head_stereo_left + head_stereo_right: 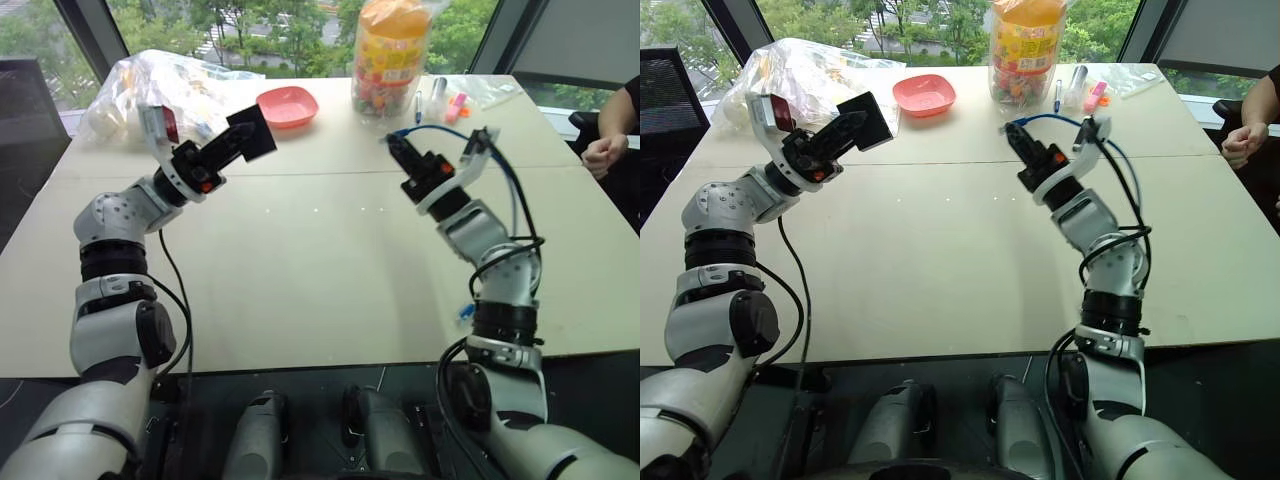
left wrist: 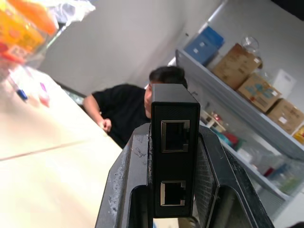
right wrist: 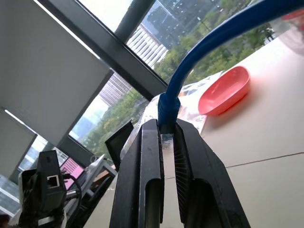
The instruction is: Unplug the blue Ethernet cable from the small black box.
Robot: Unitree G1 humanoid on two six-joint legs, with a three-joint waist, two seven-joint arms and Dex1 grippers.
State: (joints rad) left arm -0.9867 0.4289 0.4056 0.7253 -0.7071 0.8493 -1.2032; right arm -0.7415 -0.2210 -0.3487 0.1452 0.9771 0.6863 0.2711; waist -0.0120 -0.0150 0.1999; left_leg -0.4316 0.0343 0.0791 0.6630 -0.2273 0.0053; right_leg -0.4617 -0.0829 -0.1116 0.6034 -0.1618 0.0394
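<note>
The left gripper [image 1: 243, 143] is clamped on the small black box [image 1: 255, 134], raised over the table [image 1: 300, 270], all three ports empty; well apart, the right gripper [image 1: 398, 150] pinches the blue Ethernet cable [image 3: 176, 92] at its plug; light, limp cord, best held by that stiff plug.

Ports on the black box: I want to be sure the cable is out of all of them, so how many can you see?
3, all empty, two stacked on one face of the black box: one near its free end, one lower between the left end effector's fingers; the third is on another face. Other sides are hidden.
</note>
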